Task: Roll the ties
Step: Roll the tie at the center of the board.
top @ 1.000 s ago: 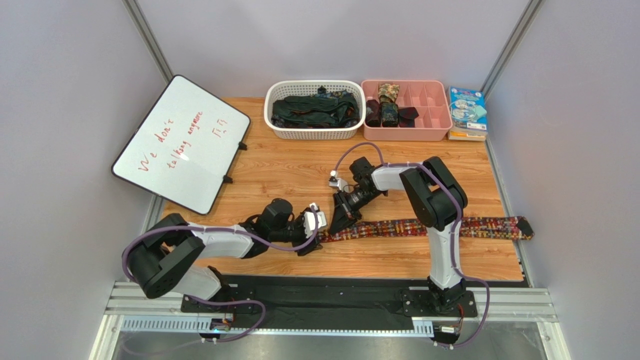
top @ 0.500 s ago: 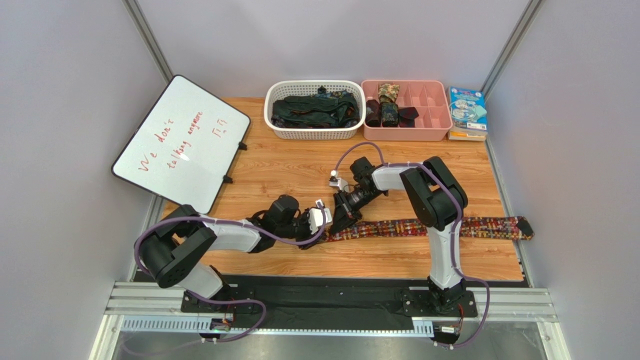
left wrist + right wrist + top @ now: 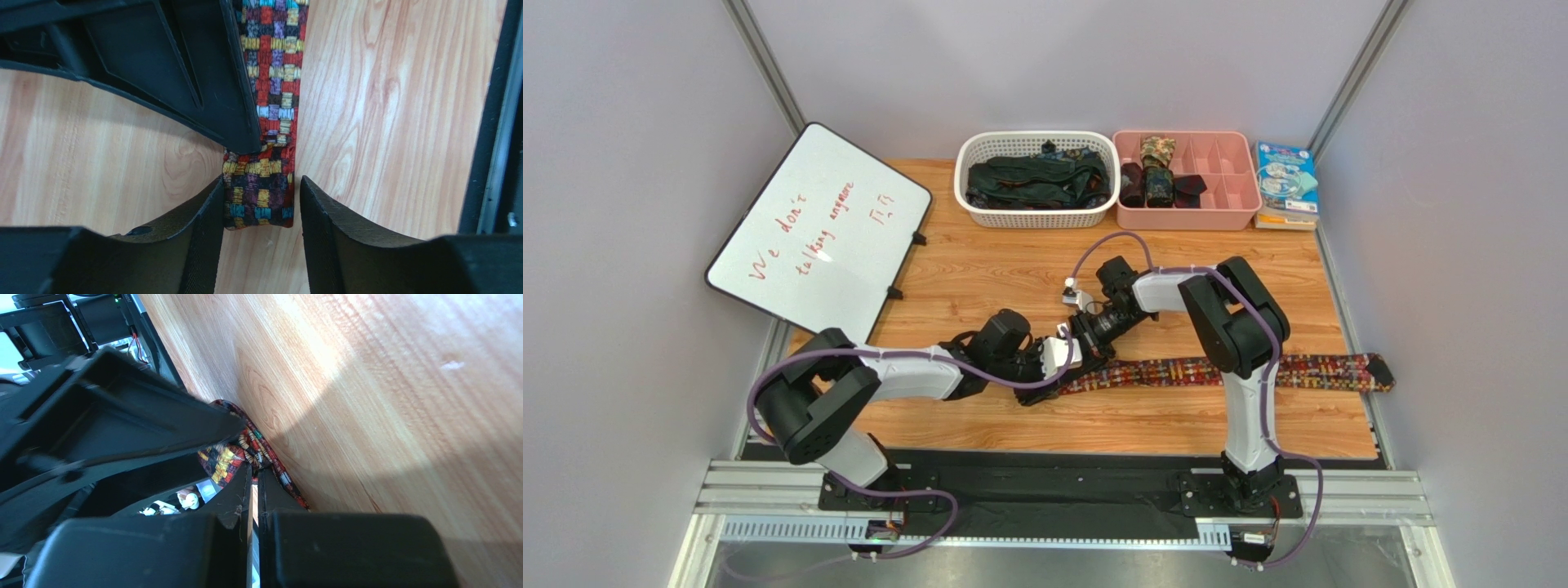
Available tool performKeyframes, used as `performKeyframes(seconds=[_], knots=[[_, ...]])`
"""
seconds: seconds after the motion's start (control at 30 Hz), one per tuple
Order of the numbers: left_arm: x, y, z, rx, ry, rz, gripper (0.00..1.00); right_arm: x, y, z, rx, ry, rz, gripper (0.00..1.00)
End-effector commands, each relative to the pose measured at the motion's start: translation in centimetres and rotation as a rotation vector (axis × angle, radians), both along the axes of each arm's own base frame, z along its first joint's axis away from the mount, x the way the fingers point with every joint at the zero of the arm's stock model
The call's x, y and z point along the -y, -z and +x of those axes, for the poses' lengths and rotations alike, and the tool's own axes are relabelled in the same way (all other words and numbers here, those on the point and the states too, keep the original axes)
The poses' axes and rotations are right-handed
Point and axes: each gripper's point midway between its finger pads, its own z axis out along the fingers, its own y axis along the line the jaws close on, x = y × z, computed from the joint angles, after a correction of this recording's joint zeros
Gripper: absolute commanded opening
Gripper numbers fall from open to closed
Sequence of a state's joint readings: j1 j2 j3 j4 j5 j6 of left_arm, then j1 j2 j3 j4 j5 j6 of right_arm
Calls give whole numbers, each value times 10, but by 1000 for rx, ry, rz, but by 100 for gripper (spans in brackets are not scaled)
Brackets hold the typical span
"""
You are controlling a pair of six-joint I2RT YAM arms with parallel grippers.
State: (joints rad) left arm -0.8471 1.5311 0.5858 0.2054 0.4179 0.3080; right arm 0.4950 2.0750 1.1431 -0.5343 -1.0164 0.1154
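A patterned red-orange-yellow tie (image 3: 1259, 368) lies flat across the wooden table, running right from the two grippers. In the left wrist view its narrow end (image 3: 261, 196) sits between my left gripper's (image 3: 261, 205) fingers. The left finger (image 3: 202, 220) touches the tie's edge and a thin gap remains at the right finger. My right gripper (image 3: 1090, 347) is shut and pinches bunched tie fabric (image 3: 230, 459) at its tips (image 3: 255, 468), just beyond the left gripper (image 3: 1066, 355). Dark ties (image 3: 1038, 178) fill the basket. Rolled ties (image 3: 1157, 172) stand in the pink tray.
A white basket (image 3: 1036, 222) and a pink divided tray (image 3: 1228, 218) stand along the back edge, with a book (image 3: 1286, 181) to their right. A whiteboard (image 3: 817, 233) leans at the left. The tie's wide end (image 3: 1378, 370) reaches the table's right edge.
My left arm has slid right until its fingers flank the tie's narrow end beside the right gripper, and its jaws have narrowed. The right arm has stayed put.
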Motion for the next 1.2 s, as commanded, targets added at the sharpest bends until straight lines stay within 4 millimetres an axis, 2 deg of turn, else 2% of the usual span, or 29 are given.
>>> performKeyframes(seconds=[0.0, 0.03, 0.2, 0.3, 0.33, 0.43, 0.47, 0.53, 0.63, 0.9, 1.0, 1.1, 1.17], knots=[[4, 5, 2, -3, 13, 24, 51, 2, 8, 15, 112, 13, -24, 0], [4, 5, 2, 4, 16, 29, 50, 2, 7, 16, 113, 14, -23, 0], [1, 5, 0, 8, 14, 72, 28, 1, -3, 17, 111, 22, -25, 3], [2, 4, 0, 6, 14, 95, 23, 2, -19, 16, 73, 40, -29, 18], [3, 4, -1, 6, 16, 97, 22, 3, -23, 15, 59, 51, -28, 31], [5, 6, -3, 14, 26, 112, 21, 3, -39, 16, 55, 72, -16, 45], [5, 8, -3, 12, 23, 118, 20, 4, -43, 16, 48, 77, -14, 46], [5, 9, -4, 13, 21, 123, 20, 3, -51, 14, 35, 80, -2, 48], [5, 8, -1, 17, 9, 127, 20, 3, -51, 9, 16, 79, -14, 49], [6, 9, 6, 16, -27, 149, 21, 8, -31, -4, -6, 63, -93, 53], [6, 8, 6, 15, -32, 147, 21, 4, -24, -7, -6, 45, -99, 53], [6, 8, 8, 8, -50, 152, 21, -1, -16, -10, -10, 26, -103, 49], [7, 4, 9, 7, -55, 151, 22, -4, -11, -8, 2, 18, -101, 42]])
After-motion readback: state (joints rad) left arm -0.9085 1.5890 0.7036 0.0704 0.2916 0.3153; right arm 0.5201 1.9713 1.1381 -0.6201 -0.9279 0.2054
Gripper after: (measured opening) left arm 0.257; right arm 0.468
